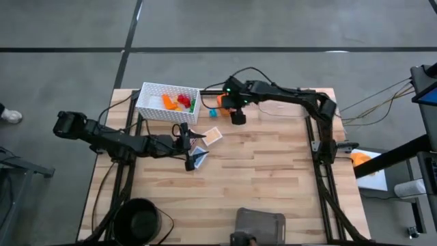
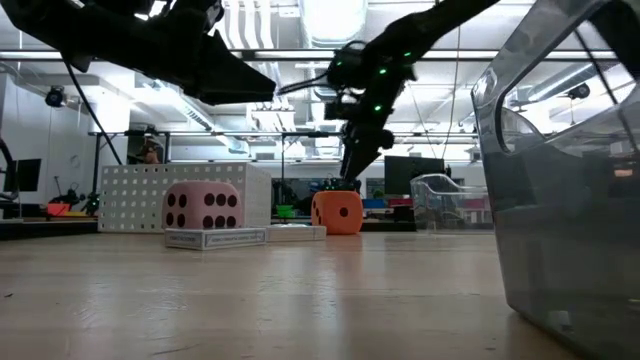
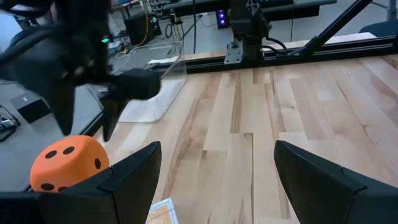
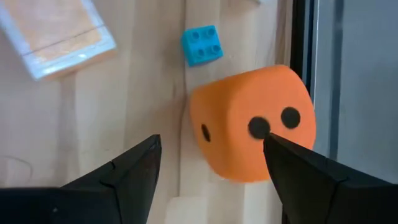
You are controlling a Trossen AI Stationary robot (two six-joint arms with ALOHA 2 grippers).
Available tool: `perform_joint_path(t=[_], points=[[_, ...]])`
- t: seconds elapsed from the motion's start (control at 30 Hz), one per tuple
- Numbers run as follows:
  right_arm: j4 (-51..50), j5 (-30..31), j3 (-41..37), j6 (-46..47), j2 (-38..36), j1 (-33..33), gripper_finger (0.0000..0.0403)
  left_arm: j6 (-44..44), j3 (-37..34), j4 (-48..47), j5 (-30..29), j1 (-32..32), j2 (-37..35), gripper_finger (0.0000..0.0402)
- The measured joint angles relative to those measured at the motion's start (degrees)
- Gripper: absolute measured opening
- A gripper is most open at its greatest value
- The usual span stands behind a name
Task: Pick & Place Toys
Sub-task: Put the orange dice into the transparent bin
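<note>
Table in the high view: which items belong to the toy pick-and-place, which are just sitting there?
Job items:
orange die, under the open right gripper
teal brick
peach card
pink die
blue card by the open left gripper
bricks in the white basket

Just lying about:
clear container
black bowl

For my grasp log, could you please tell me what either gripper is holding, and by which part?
Nothing is held. The right gripper hangs open above the orange die, not touching it. The left gripper is open too, with only bare table between its fingers.
</note>
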Motion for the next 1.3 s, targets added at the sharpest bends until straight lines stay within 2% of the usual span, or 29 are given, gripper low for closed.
perform_joint_path(t=[0.23,0.5,0.63,0.9,1.07,1.3], points=[[-5.9,1.9,11.8,-0.6,9.7,0.0,0.0280,0.0,0.0,-0.2,0.0,0.0,0.0,0.0312],[-9.1,8.1,15.6,0.7,14.2,0.3,0.0269,0.0,0.0,-0.2,0.0,0.0,0.0,0.0312],[-9.1,8.7,15.5,0.8,14.5,0.6,0.0214,0.0,0.0,-0.2,0.0,0.0,0.0,0.0312],[-9.8,8.7,15.3,1.1,14.0,1.2,0.0037,0.0,0.0,-0.2,0.0,0.0,0.0,0.0312],[-11.9,6.7,15.3,1.2,13.9,1.2,0.0021,0.0,0.0,-0.2,0.0,0.0,0.0,0.0312],[-21.5,-0.5,14.5,2.6,13.6,2.3,0.0016,0.0,0.0,-0.2,0.0,0.0,0.0,0.0312]])
